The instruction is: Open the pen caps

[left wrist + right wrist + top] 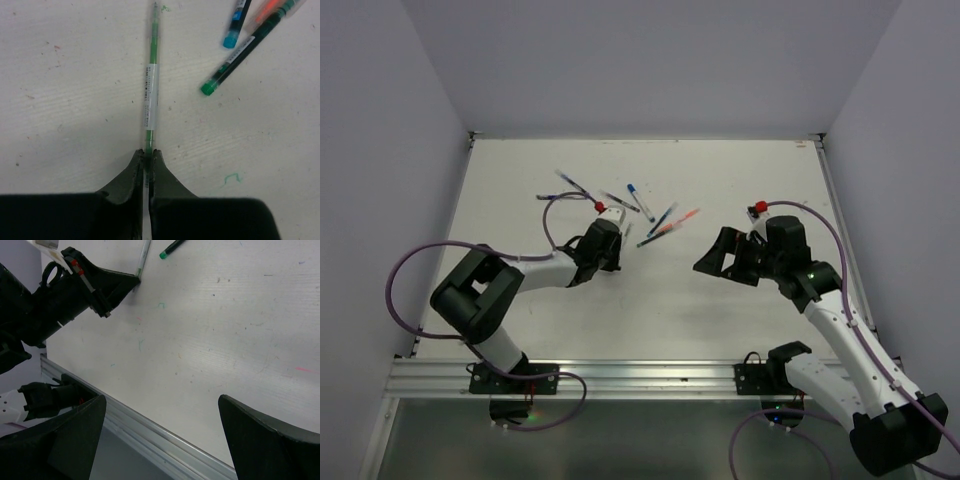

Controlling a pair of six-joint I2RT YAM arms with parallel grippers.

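Right gripper (pixel 720 262): nearest to us, jaws spread wide above the bare table (pixel 670 330), holding nothing.
Left gripper (pixel 148 152): pressed together, pinching the near end of a green pen (pixel 151 90).
Green pen: flat on the table, pointing straight away from the jaws (whether its cap sits inside the grip, we cannot tell).
Step in hand: we judge this to be the opening grasp, with one pen secured and no cap pulled off yet.
Next move: we expect the pen must be lifted toward the right gripper, which would close on the cap end and pull along the pen's length.
Pens counted: four in the left wrist view. They are the held one, a blue pen (pixel 239 17), a dark pen (pixel 245 47) and an orange pen (pixel 267 10), all beyond to the right. The overhead view shows more farther off, too blurred for us to count.
Pen caps: clear ones, seated on loose pens at the ends opposite the blue and green tail plugs.
Grippers counted: two.
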